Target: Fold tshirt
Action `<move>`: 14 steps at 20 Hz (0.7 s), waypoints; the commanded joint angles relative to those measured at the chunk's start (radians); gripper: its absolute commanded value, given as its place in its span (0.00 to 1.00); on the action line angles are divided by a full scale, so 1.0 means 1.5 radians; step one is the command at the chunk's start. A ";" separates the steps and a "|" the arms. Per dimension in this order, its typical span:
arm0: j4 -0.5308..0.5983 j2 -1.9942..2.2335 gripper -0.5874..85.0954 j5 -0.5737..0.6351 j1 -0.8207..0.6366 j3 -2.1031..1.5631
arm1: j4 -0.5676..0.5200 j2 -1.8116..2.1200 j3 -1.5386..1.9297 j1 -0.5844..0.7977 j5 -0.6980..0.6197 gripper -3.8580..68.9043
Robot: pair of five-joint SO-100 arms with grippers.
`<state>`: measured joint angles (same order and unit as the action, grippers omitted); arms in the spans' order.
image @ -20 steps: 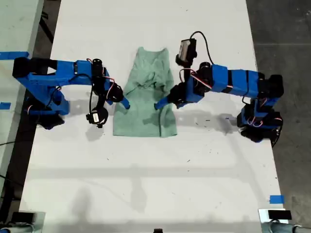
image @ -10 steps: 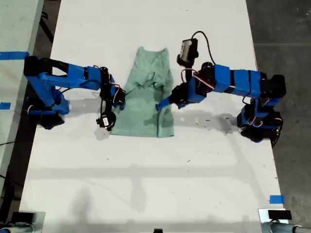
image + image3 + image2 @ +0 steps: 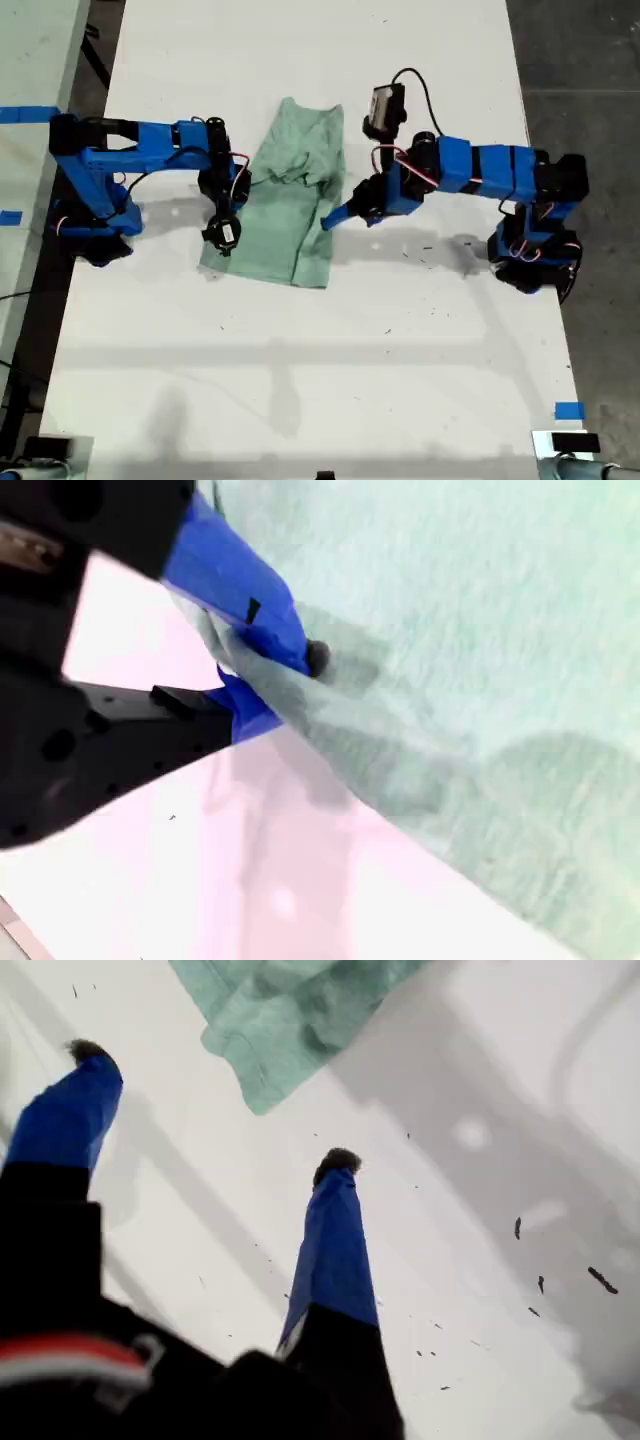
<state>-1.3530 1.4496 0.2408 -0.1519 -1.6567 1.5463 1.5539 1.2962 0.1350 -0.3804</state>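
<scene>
Small pale mint-green fabric tshirt (image 3: 285,215) looked light, limp | my second gripper (image 3: 300,660): fingers pinched its edge | my first gripper (image 3: 212,1106): fingers spread, empty | your best hold was probably a hem corner (mid-panel would bunch).

My first gripper (image 3: 215,1105) is hovering with its two blue fingers spread wide and nothing between them. My second gripper (image 3: 265,675) is reaching low, its jaws pinching closed on a fold of the tshirt (image 3: 470,630). Both blue arms are stretching inward from opposite sides of the exterior view.
</scene>
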 commanded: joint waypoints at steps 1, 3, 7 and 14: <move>-0.021 -0.013 0.01 0.004 0.002 0.131 | -0.016 0.050 -0.004 -0.010 0.001 0.53; -0.050 -0.107 0.01 0.013 0.022 0.261 | -0.016 0.050 -0.001 -0.011 0.001 0.53; -0.097 -0.336 0.01 0.017 0.063 0.565 | -0.024 0.050 0.006 -0.011 0.000 0.53; -0.025 -0.478 0.35 0.011 0.052 0.600 | -0.029 0.052 0.017 -0.016 0.005 0.53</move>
<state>-1.3837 0.7424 0.2623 -0.0675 -0.7977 1.5278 1.5555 1.3300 0.1273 -0.3804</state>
